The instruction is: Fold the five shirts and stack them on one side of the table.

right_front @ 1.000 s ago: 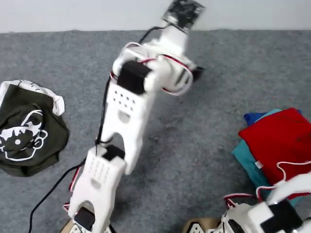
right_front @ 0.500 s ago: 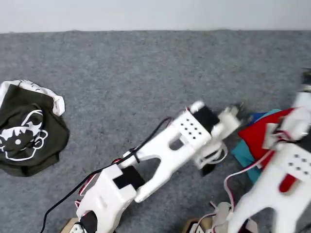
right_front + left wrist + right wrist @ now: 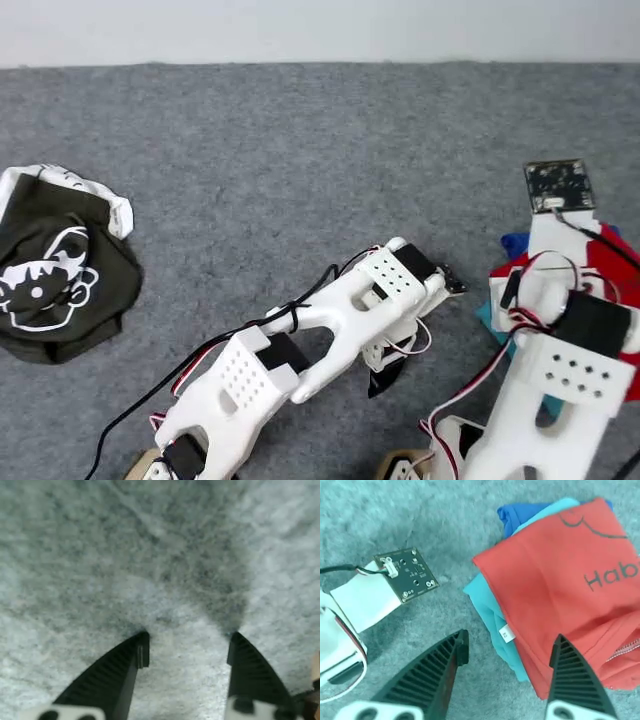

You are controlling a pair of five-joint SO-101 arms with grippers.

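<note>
A dark green shirt (image 3: 55, 270) with a white cartoon print lies loosely bunched at the table's left edge. At the right edge sits a stack with a red shirt (image 3: 560, 565) on top, a teal shirt (image 3: 487, 597) under it and a blue shirt (image 3: 517, 515) at the bottom. In the high view the red shirt (image 3: 622, 258) is mostly hidden under the right arm. My right gripper (image 3: 510, 650) hangs open above the stack's near-left corner. My left gripper (image 3: 189, 650) is open just over bare grey carpet, left of the stack, and its dark fingers (image 3: 385, 378) point down.
The grey carpeted table (image 3: 300, 150) stretches wide between the green shirt and the stack. The left arm's camera board (image 3: 406, 575) lies close to the stack's left side. A pale wall runs along the far edge.
The left arm swung from the far middle down toward the front centre, beside the stack. The right arm rose from the front right corner and now reaches over the stack.
</note>
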